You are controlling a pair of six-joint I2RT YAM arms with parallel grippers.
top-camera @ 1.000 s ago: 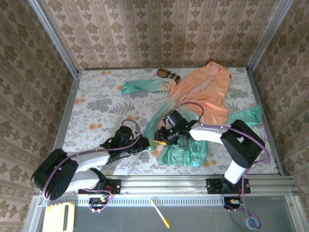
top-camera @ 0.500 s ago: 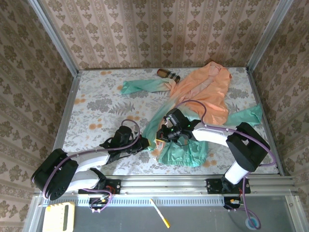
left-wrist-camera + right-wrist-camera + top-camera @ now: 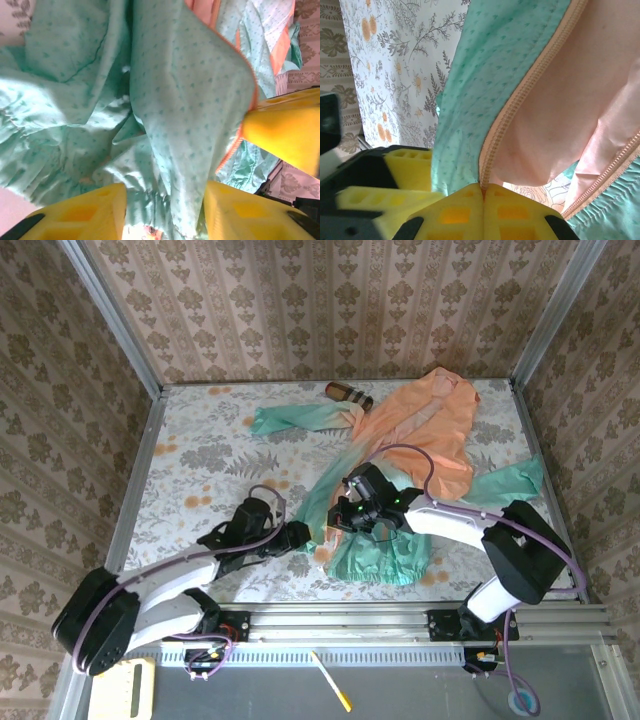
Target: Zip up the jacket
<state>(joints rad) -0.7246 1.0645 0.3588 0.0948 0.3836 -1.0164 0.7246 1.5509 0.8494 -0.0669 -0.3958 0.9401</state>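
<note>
Stretching low, right fingers (image 3: 465,215) pinch the jacket's (image 3: 485,75) zipper edge.

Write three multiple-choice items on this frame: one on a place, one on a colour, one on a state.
1. Where is the cylinder? A) near edge B) the table's far edge, left of the jacket's peach part C) near left corner
2. What colour is the hem? A) mint green B) peach C) white
3. The right pincer is: A) open over bare table B) shut on the cylinder C) shut on the zipper edge
B: the top view shows it at the far edge. A: the hem is green. C: it pinches the zipper.
</note>
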